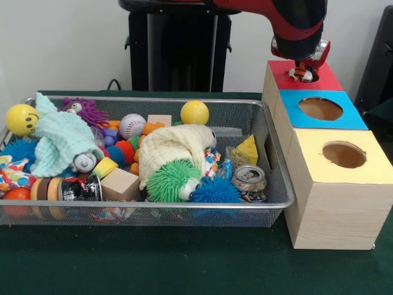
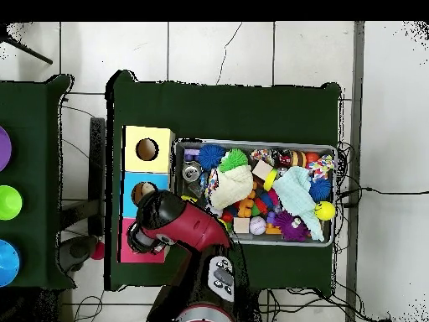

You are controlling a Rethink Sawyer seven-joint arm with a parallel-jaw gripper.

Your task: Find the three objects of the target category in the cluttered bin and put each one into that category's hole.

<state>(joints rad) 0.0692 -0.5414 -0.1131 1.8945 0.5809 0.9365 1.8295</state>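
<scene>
While the desk (image 1: 184, 264) with its dark green cover takes up most of the scene, the real mess is the wire mesh bin (image 1: 279, 184), which is packed: a mint knit cloth (image 1: 61, 141), a cream knit cloth (image 1: 172, 147), a green spiky ball (image 1: 169, 181) with a blue spiky ball (image 1: 215, 192) just beside it, a purple spiky toy (image 1: 89, 110), a wooden block (image 1: 120, 184), a baseball (image 1: 132, 126), a plain yellow ball (image 1: 194, 112), a yellow smiley ball (image 1: 21, 118), a foam cheese wedge (image 1: 249, 149) and a crushed can (image 1: 249, 178). The can has some print on it, but honestly I can't read it, and nothing else shows legible writing.

Right of the bin in the front view sit three pale wooden boxes in a row: yellow-topped box (image 1: 334, 184) nearest the camera, blue-topped box (image 1: 319, 109) in the middle, red-topped box (image 1: 304, 77) farthest back.

The red and black arm (image 2: 188, 226) reaches from the pedestal across to the red box, wrist tilted over its hole (image 1: 307, 75). The jaws (image 1: 303, 69) hang just above that hole, and a small orange black-striped plush tiger (image 1: 301, 75) is at the hole's mouth right by their tips. Whether the jaws are clenched on the tiger or have let go, I can't tell from either view.
</scene>
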